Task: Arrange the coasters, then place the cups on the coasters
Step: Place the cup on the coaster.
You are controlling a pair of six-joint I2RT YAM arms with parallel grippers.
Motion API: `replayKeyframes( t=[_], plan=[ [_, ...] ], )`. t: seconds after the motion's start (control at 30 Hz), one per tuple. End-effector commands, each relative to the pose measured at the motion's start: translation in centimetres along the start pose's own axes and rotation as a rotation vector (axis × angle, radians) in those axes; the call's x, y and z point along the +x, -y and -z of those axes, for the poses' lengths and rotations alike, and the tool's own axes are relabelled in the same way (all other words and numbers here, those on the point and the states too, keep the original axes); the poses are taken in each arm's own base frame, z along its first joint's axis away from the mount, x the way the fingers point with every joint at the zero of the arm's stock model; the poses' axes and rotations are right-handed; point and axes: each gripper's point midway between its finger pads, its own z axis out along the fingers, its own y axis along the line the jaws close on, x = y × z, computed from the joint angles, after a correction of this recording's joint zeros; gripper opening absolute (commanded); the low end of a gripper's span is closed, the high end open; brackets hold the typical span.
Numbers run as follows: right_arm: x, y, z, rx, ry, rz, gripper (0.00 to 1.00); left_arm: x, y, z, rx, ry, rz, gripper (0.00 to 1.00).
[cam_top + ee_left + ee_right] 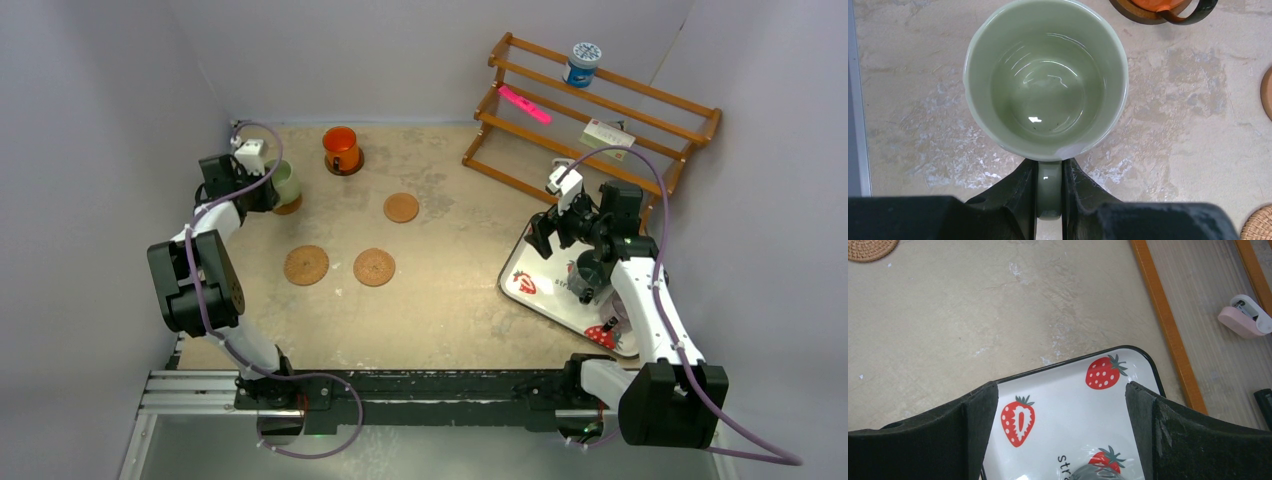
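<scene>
Nearest the arm bases, the right tool [1060, 392] hangs with its jaws spread fully wide and nothing between them. It is above the strawberry-print tray [519, 271], where the rim of a dark mug [1097, 473] shows just beneath it. An off-centre descent from here could strike that rim, tip the mug or skid the tray across the desk [450, 320]. A little farther out the near-left coaster [306, 265] and the near-right coaster [374, 267] lie bare, just beside each other, with a third coaster [401, 207] beyond them, all well apart from the tray. Light and flat as they look, they would likely slide if a mug came down on an edge rather than the middle. Farther still, on the left, the left tool [1049, 172] is clamped tight on the handle of the pale green mug [1048, 85]. The mug stands upright over a brown coaster [291, 207] that peeps out below it in the top view; whether its base touches I cannot tell. Held only by that thin handle, the mug could twist, land off-centre, or be dragged over as the jaws part. Just beyond, the orange mug [340, 148] stands on the dark coaster [346, 167], near enough that a wide withdrawal could knock it.
</scene>
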Motion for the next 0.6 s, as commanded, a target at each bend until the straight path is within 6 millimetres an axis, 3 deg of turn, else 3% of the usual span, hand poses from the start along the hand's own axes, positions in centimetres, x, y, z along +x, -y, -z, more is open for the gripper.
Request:
replayKeyframes(
  t=[0.0, 0.57],
  plan=[
    [-0.34, -0.34, 0.20, -0.015, 0.022, 0.021, 0.99, -3.91, -0.69, 1.44, -0.035, 0.126, -0.074, 0.00],
    [-0.30, -0.36, 0.19, -0.016, 0.021, 0.023, 0.99, -2.94, -1.30, 0.67, -0.052, 0.109, -0.063, 0.00]
  ],
)
